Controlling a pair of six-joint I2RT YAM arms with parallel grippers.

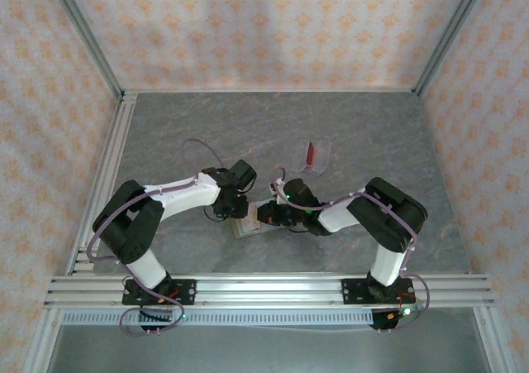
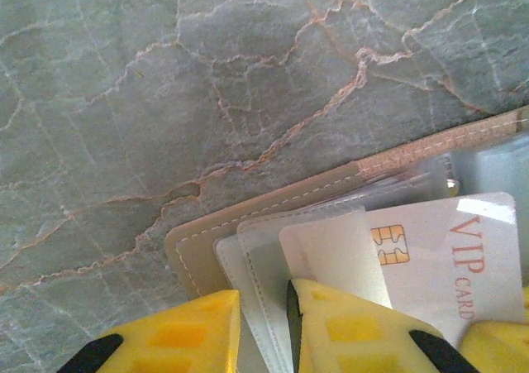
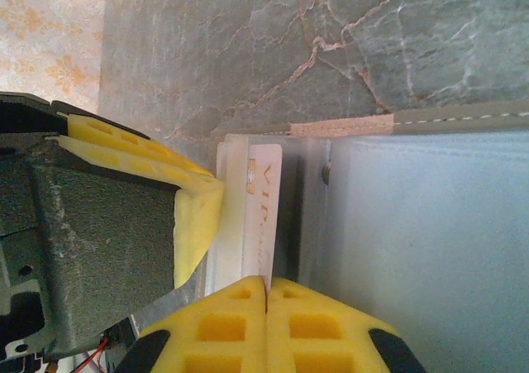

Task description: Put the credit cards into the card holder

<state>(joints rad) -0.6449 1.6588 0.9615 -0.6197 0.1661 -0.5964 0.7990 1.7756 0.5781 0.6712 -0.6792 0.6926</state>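
The card holder (image 1: 246, 227) lies open on the table between both arms, its tan cover (image 2: 207, 245) under clear plastic sleeves (image 2: 264, 249). My left gripper (image 2: 263, 297) is partly open at the edge of those sleeves at the wallet's left end. A credit card (image 2: 438, 257), pale in this light with a gold chip and "VIP CARD" lettering, lies partly inside a sleeve. My right gripper (image 3: 266, 282) is shut on that card (image 3: 263, 216), seen edge-on beside the grey inner page (image 3: 430, 241). The two grippers (image 1: 234, 212) (image 1: 264, 216) meet over the wallet.
A clear slotted stand (image 1: 321, 160) with a dark red card (image 1: 310, 152) upright in it stands behind the right arm. The left gripper's yellow finger (image 3: 194, 216) sits close to the card's left side. Patterned walls and metal rails enclose the marbled grey table (image 1: 207, 133).
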